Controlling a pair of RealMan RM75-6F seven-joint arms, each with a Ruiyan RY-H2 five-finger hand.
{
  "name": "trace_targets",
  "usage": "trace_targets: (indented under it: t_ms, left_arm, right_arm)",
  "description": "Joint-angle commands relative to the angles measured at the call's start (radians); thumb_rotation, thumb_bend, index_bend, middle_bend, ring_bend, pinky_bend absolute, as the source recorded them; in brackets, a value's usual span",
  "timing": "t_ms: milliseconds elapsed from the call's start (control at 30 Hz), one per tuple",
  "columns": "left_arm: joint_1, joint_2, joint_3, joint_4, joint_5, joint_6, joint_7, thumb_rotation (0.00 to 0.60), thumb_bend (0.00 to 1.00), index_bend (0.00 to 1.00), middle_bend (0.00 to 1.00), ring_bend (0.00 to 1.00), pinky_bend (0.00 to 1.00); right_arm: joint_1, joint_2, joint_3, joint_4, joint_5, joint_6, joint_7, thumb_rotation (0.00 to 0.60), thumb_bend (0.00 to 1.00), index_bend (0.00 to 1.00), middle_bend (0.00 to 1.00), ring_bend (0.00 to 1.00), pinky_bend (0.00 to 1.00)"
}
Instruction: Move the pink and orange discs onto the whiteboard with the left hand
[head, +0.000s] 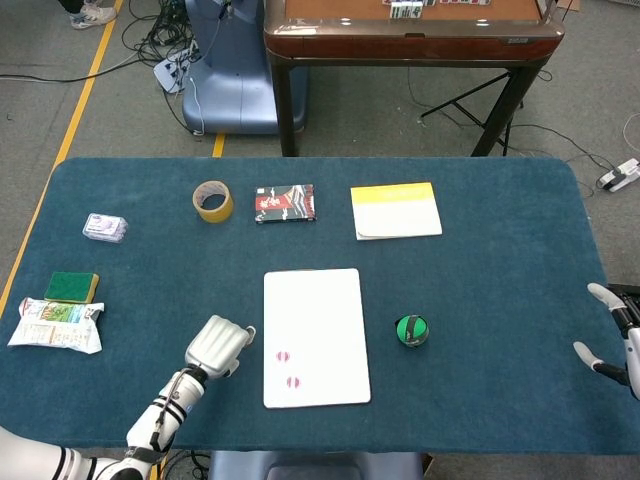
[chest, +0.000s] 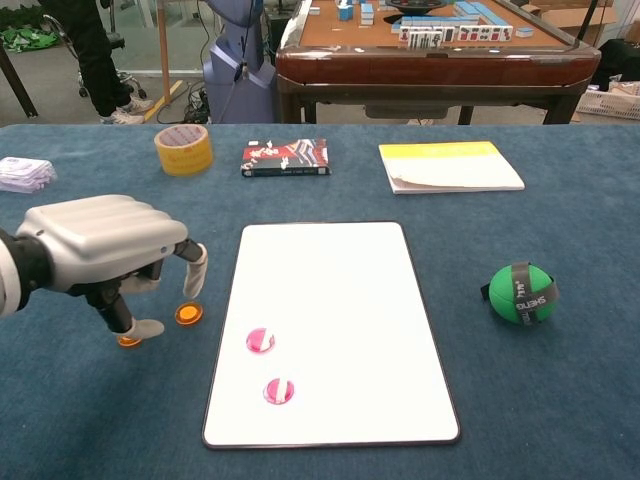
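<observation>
Table (head: 500, 250), blue-covered, carries everything. Whiteboard (chest: 340, 290) lies flat near its front edge as landmark and target, placed within easy reach of the left arm. Beyond the whiteboard: yellow pad (head: 396, 210), dark packet (head: 284, 203), tape roll (head: 213, 201). Just right of the whiteboard: green ball (chest: 520, 292).

Left robot hand (chest: 105, 250) hovers just left of the whiteboard, knuckles up, fingers curled downward and apart, holding nothing; probably lowered that way to pinch a small flat disc from above. Right robot hand (head: 612, 335) sits at the table's far right edge, well apart from the whiteboard, fingers spread and idle, as the task suits.

Two pink discs (chest: 260, 340) already lie on the whiteboard's lower left part, so the pink share looks done. Two orange discs (chest: 188, 314) remain on the table just left of the whiteboard, one beside a fingertip, the other partly under the thumb.

Chest view alone shows the orange discs; head view hides them under the left robot hand. Head view alone shows the right robot hand.
</observation>
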Motion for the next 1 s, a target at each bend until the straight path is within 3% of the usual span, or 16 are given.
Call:
trace_targets:
  t_ms: [33, 1000]
  left_arm:
    - [0.021, 0.014, 0.014, 0.016, 0.012, -0.007, -0.031, 0.6, 0.28, 0.53, 1.0, 0.96, 1.0]
    - [0.106, -0.004, 0.003, 0.178, 0.017, -0.099, -0.13, 0.6, 0.28, 0.53, 1.0, 0.96, 1.0]
  right_arm:
    - [0.002, 0.0, 0.001, -0.001, 0.002, -0.004, -0.004, 0.6, 0.13, 0.2, 0.26, 0.27, 0.4]
    - [0.01, -0.004, 0.001, -0.01, 0.008, -0.02, -0.026, 0.6, 0.13, 0.2, 0.26, 0.27, 0.4]
